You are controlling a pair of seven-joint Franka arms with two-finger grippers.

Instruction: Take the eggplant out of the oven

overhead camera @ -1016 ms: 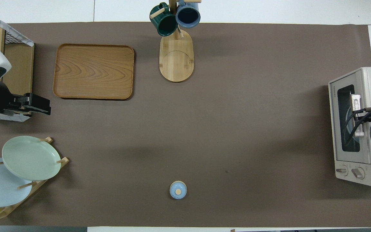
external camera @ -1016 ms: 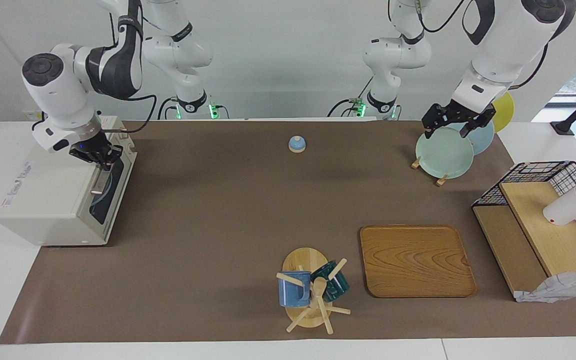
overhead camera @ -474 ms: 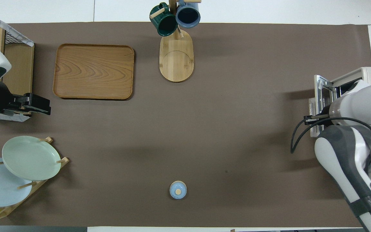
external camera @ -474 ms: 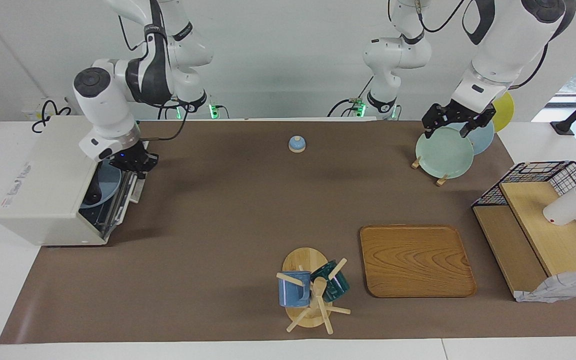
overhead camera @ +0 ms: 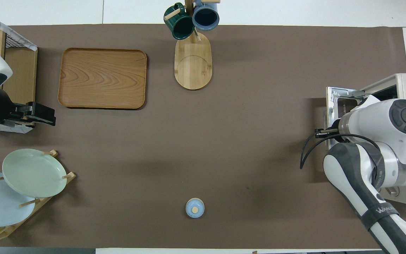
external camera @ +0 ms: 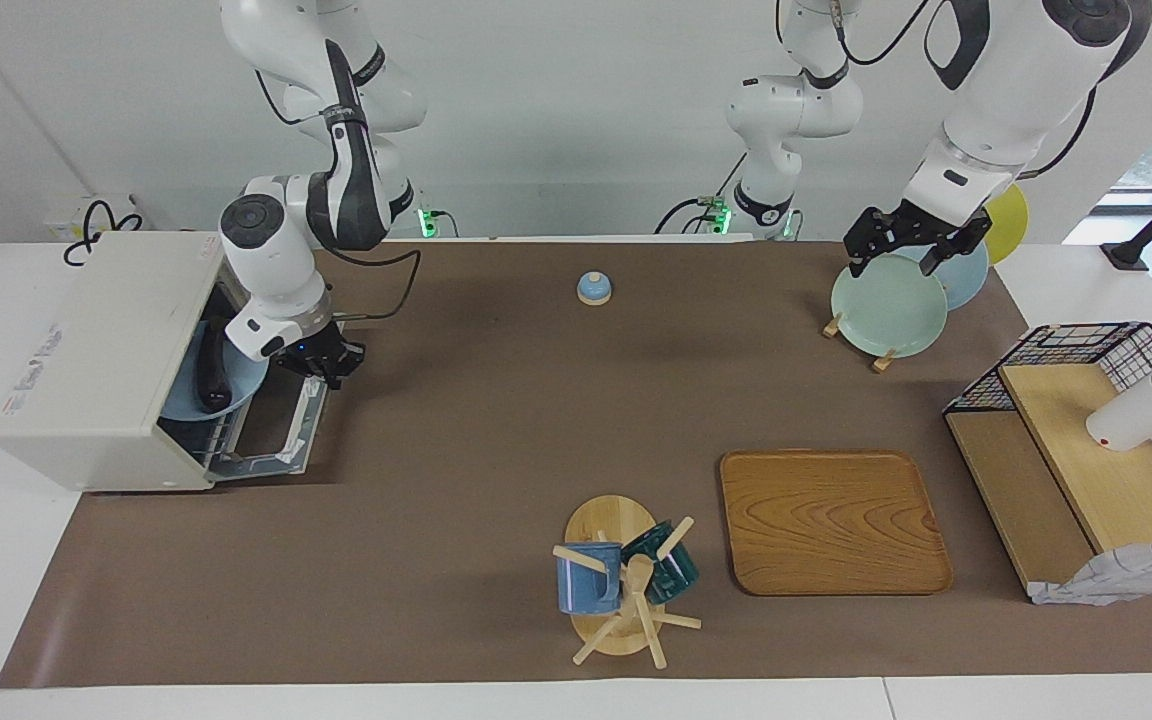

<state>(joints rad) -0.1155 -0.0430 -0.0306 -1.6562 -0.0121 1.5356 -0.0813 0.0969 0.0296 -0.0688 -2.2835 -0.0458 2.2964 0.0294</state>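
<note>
Facing view: eggplant (external camera: 210, 372) inside oven (external camera: 106, 360), beside right gripper (external camera: 321, 362) clamped on its door.

Brown-matted table (external camera: 456, 470), oven (external camera: 106, 360) at right arm's end, wooden tray (external camera: 831, 520), mug tree (external camera: 621, 585), plate rack (external camera: 881, 355), small bell (external camera: 593, 288)

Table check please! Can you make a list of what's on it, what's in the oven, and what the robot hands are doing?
Surface: brown mat, flat.
Oven: door folded down, open.
Eggplant: dark, on a blue plate inside the oven.
Clutter: wooden tray, mug tree, plate rack, wire shelf, small blue knob.
Right gripper: at the door's handle.
Left gripper: waits near the plate rack.
Cables: black cable on the right arm.
Surroundings: white wall.
</note>
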